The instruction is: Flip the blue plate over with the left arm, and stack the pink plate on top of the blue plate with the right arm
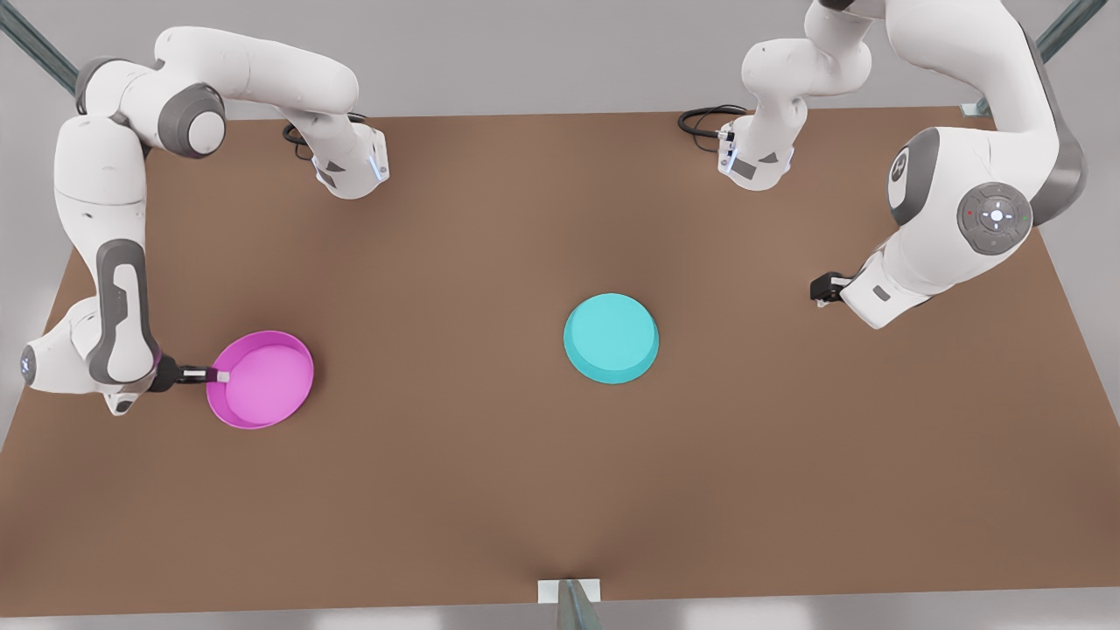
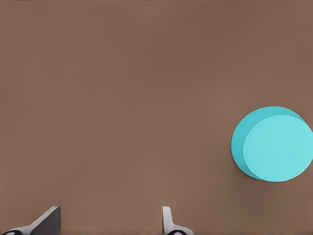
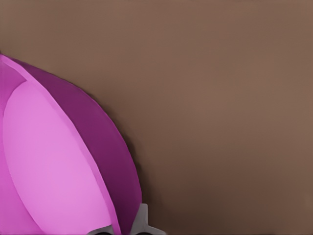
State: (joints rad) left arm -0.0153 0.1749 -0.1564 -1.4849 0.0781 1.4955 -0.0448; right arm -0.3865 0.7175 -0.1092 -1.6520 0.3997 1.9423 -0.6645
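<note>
The table (image 1: 542, 490) is lying bare along its near edge in the front view, where a small bracket (image 1: 569, 593) is poking up, partly cut off by the frame.

Toward the front view's left, the pink plate (image 1: 262, 378) is sitting rim up, its lighter inside showing. The right gripper (image 1: 217, 376) is pinching the plate's rim on the side facing its arm — one finger is lying over the inside, while the other is hidden under the rim. In the right wrist view the pink plate (image 3: 58, 166) is running off the frame edge, with a finger (image 3: 142, 223) pressing against its darker outer wall; the other finger is mostly cut off.

Farther in, near the table's middle, the blue plate (image 1: 611, 338) is lying upside down, flat underside up, well apart from the pink one. In the left wrist view the blue plate (image 2: 273, 144) is just touching the frame edge.

Toward the front view's right, the left gripper (image 1: 822, 289) is hanging over bare table, well apart from the blue plate and holding nothing; its fingers are hard to make out here, half hidden by the arm. In the left wrist view the fingers (image 2: 168, 221) are standing spread, tips alone showing.
</note>
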